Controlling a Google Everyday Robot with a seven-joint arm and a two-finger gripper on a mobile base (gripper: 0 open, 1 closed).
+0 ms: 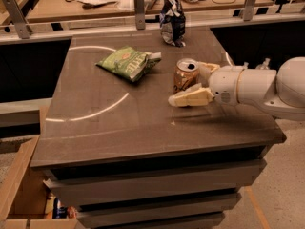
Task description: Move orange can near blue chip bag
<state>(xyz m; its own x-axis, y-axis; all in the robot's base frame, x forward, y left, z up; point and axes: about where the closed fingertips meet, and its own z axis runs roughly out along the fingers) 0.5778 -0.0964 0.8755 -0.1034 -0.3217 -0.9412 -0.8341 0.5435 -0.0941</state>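
The orange can [185,74] stands upright on the dark table top [119,128], right of middle. My gripper [189,84] reaches in from the right on a white arm [257,87]. It is open. One pale finger [190,98] lies in front of the can and the other finger [208,68] sits behind it, so the can stands between them. The blue chip bag [172,25] stands upright at the table's far edge, well beyond the can.
A flat green chip bag [128,62] lies left of the can. A pale arc marks the table top. A rail with posts [139,4] and a cluttered bench run behind the table. An open cardboard box [19,190] sits on the floor at lower left.
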